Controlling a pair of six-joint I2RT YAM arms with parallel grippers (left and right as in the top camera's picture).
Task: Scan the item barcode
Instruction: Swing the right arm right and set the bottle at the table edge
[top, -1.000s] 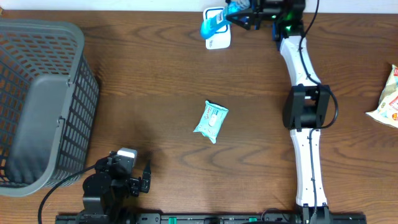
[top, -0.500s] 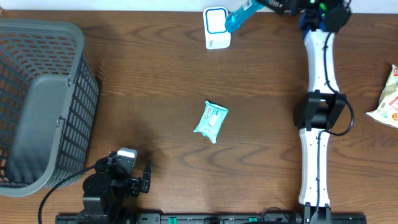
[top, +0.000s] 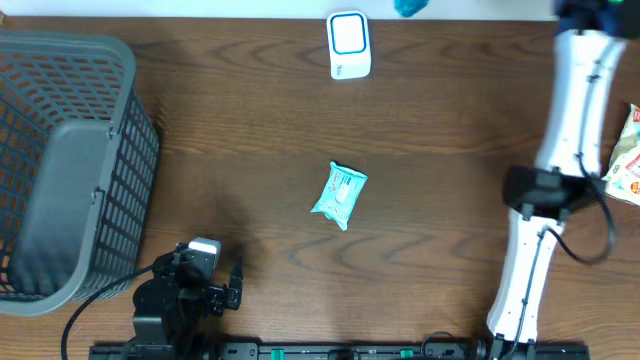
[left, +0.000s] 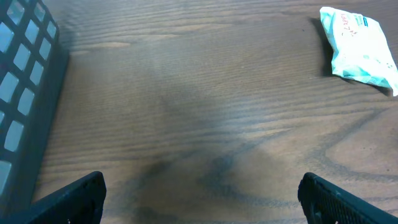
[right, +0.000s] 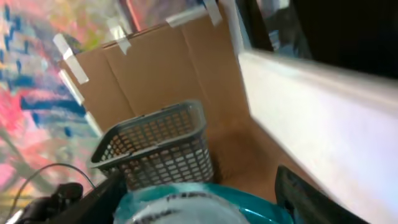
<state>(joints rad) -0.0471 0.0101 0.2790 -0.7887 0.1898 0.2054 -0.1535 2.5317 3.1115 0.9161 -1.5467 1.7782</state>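
Between the dark fingers (right: 301, 193) of my right claw (right: 200, 190) I see a glossy teal bottle (right: 180, 208) clamped tight, up past the far edge of the brown wooden table (top: 250, 130), right of the white blue-faced scanner (top: 349, 45). My left claw (left: 202, 199) gapes wide and empty near a grey mesh basket (top: 60, 160).

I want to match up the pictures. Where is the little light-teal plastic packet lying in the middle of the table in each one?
Overhead: the light-teal plastic packet lies in the middle of the brown table.
Left wrist: it is in the top right corner.
Right wrist: not in it; the teal item at the bottom is a different one.
Shared landmark: the grey mesh basket.
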